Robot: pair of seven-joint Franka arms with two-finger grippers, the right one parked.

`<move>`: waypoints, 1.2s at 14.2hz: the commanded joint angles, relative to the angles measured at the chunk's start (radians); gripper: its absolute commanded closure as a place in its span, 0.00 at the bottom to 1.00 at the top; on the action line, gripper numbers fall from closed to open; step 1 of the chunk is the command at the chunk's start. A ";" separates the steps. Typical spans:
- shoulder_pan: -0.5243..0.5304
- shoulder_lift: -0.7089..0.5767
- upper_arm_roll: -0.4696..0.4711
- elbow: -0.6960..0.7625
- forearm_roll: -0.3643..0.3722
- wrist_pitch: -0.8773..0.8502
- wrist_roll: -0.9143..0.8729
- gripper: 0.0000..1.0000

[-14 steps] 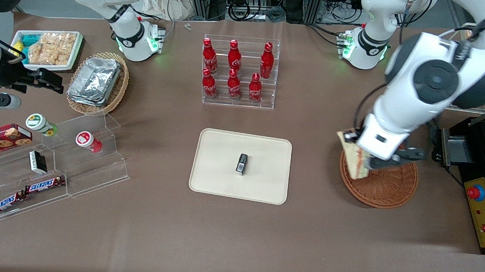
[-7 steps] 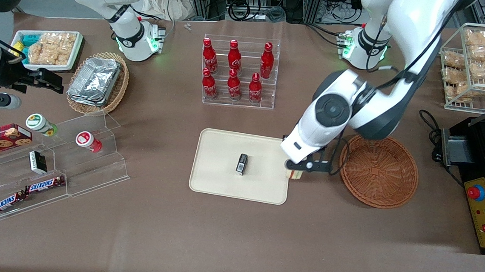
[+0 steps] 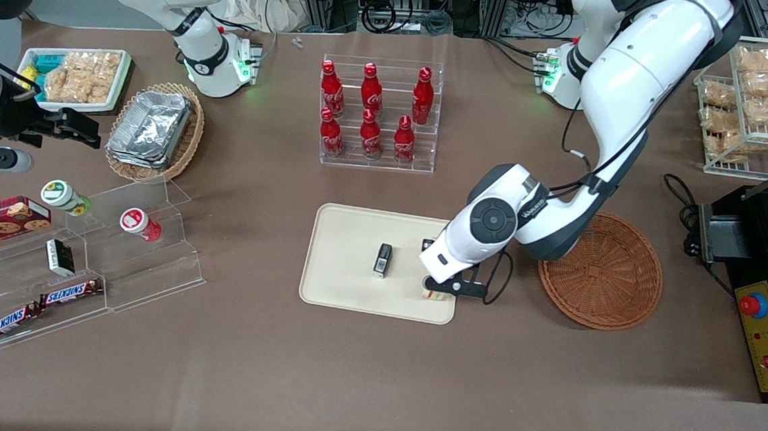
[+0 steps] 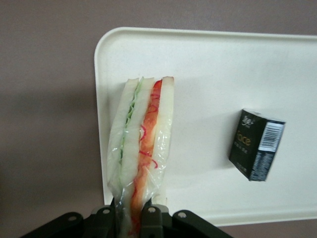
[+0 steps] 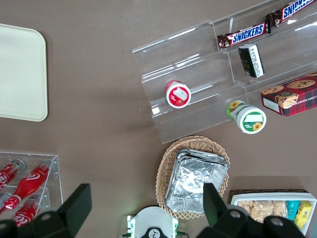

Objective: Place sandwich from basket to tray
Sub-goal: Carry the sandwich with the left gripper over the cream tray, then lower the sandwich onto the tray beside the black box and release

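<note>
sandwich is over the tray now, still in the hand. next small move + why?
Probably lower a little, then open. The hand is shut on the sandwich, which hangs over the tray near the rim toward the basket, apart from the small black box. How high it hangs above the tray cannot be told, so ease down before release.

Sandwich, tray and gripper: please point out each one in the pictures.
sandwich [image 4: 141,148]: left wrist view, on its red filling stripe.
tray [image 3: 356,230]: front view, on a bare part of its floor.
gripper [image 4: 131,214]: left wrist view, midway between its fingertips, shut on the sandwich above the tray.
</note>
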 commanded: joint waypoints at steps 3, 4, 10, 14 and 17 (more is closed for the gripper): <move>-0.023 0.070 0.004 0.042 0.091 0.017 -0.012 0.82; -0.023 0.069 0.004 0.043 0.093 0.017 -0.012 0.37; -0.009 -0.046 0.001 0.042 0.114 -0.067 -0.018 0.00; -0.006 -0.185 0.004 0.042 0.075 -0.218 -0.012 0.00; -0.008 -0.345 0.103 0.020 -0.047 -0.307 0.024 0.00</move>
